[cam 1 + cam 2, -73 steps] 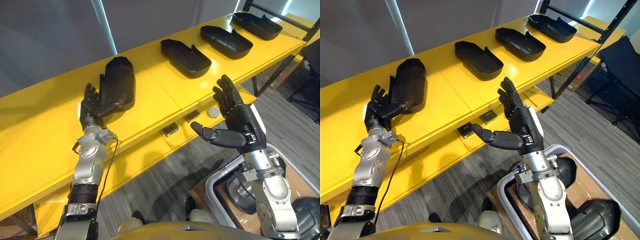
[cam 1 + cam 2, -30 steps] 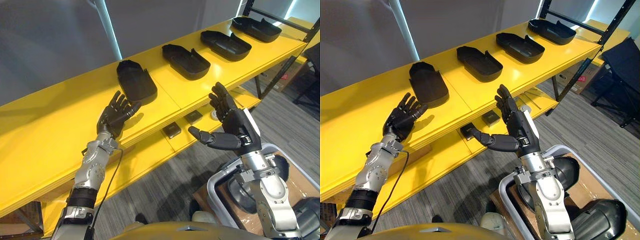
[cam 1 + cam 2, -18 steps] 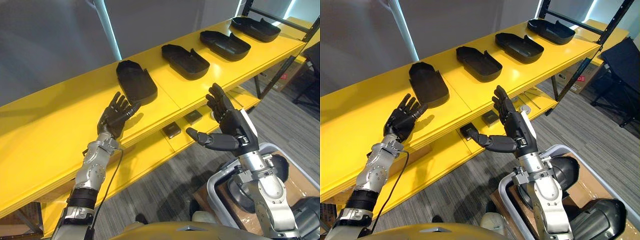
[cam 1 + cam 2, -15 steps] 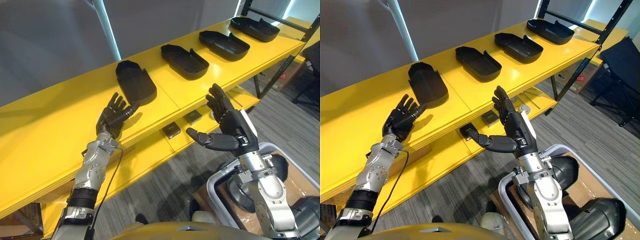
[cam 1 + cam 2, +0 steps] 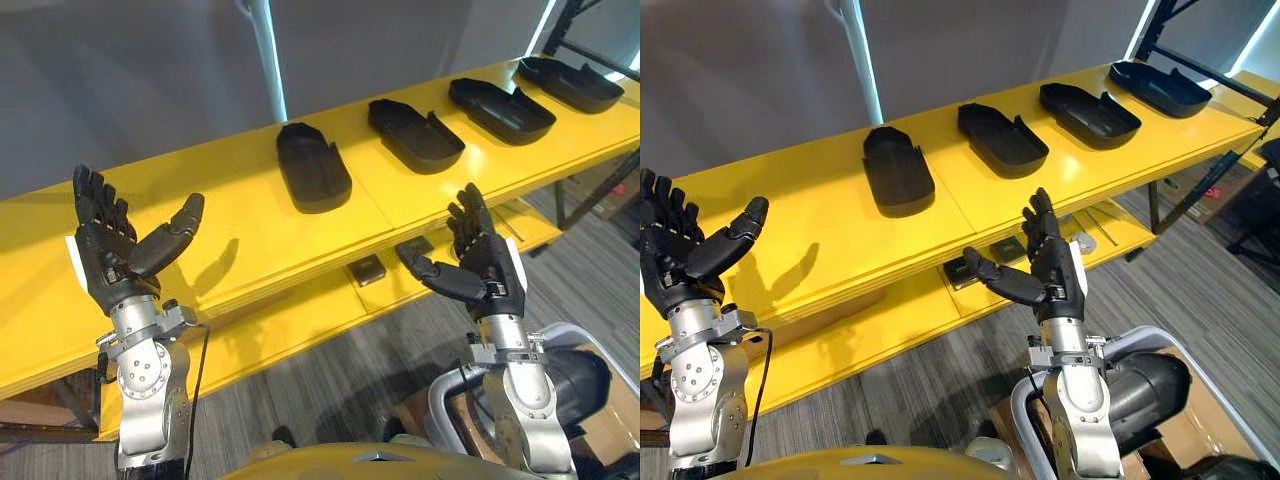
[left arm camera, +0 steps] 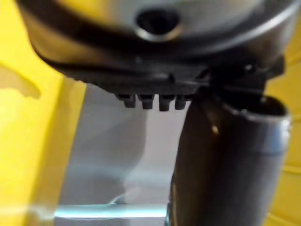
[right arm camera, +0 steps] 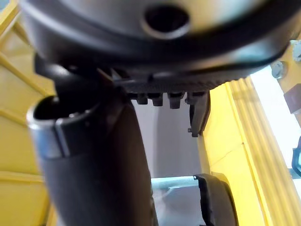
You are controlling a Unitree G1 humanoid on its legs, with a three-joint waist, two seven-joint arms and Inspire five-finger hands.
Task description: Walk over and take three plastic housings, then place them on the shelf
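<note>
Several black plastic housings lie in a row on the yellow shelf top (image 5: 230, 225): the nearest housing (image 5: 313, 167) at the middle, another (image 5: 415, 134) to its right, two more (image 5: 501, 97) (image 5: 570, 83) further right. My left hand (image 5: 112, 250) is raised over the shelf's left part, open, fingers straight, holding nothing, well left of the nearest housing. My right hand (image 5: 479, 262) is open too, palm turned left, in front of the shelf edge below the second housing. The housings also show in the right eye view (image 5: 898, 170).
A lower yellow shelf (image 5: 300, 320) carries two small dark blocks (image 5: 370, 270) and a round white part (image 5: 1084, 239). A grey bin (image 5: 575, 375) stands on the floor at lower right. Black shelf posts (image 5: 1160, 25) rise at far right.
The camera has shifted, so the whole shelf sits further right. My left hand has pulled back from the nearest housing to the left and risen, still open. The right hand stays open.
</note>
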